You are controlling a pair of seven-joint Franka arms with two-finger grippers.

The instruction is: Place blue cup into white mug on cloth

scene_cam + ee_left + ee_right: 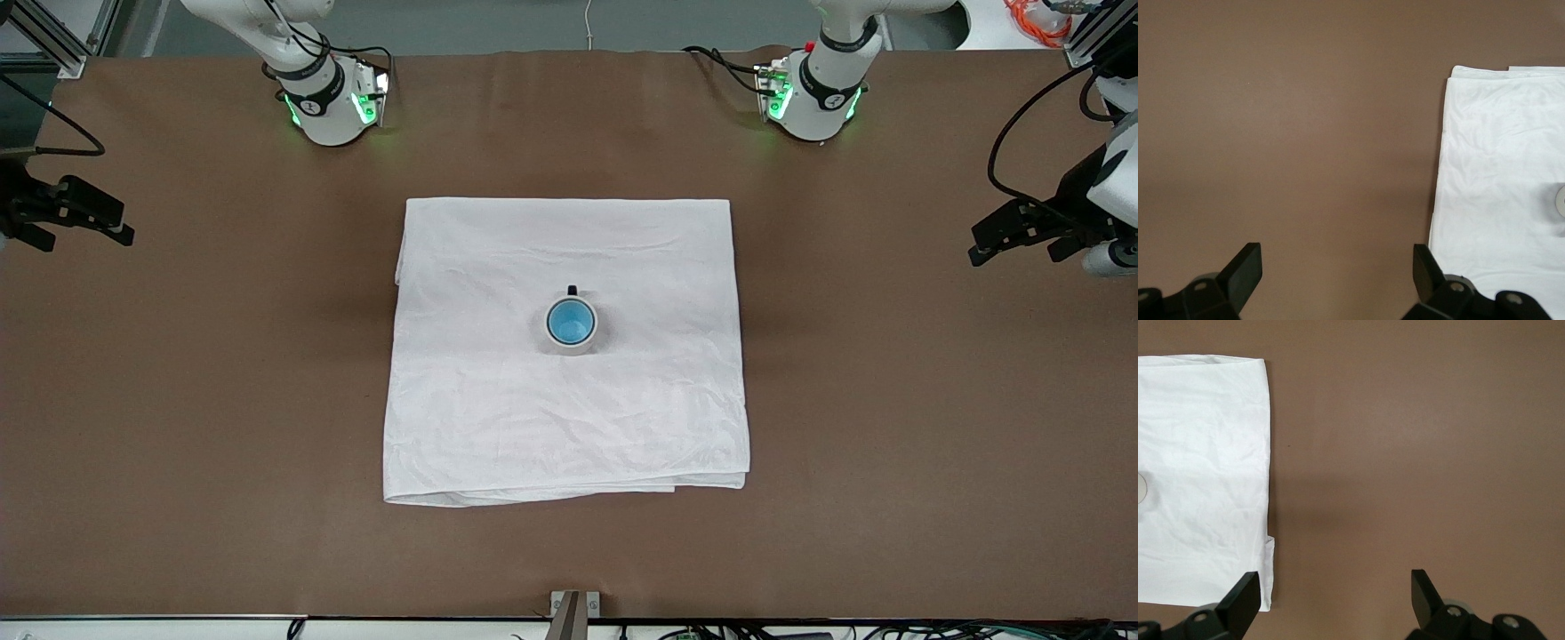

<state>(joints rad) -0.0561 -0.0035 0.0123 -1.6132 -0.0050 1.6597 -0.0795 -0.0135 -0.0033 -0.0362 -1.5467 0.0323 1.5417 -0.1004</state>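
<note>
The blue cup (570,322) stands upright inside the white mug (573,348), whose black handle points toward the robots' bases. The mug stands near the middle of the white cloth (498,400). My left gripper (982,244) is open and empty over bare table at the left arm's end. My right gripper (120,227) is open and empty over bare table at the right arm's end. In the left wrist view the open gripper (1338,263) shows with the cloth (1498,167) and a sliver of the mug (1560,200). The right wrist view shows its open gripper (1336,587), the cloth (1205,420) and the mug's edge (1141,488).
The brown table (222,400) surrounds the cloth on all sides. A small metal bracket (573,609) sits at the table edge nearest the front camera. Cables lie near both arm bases.
</note>
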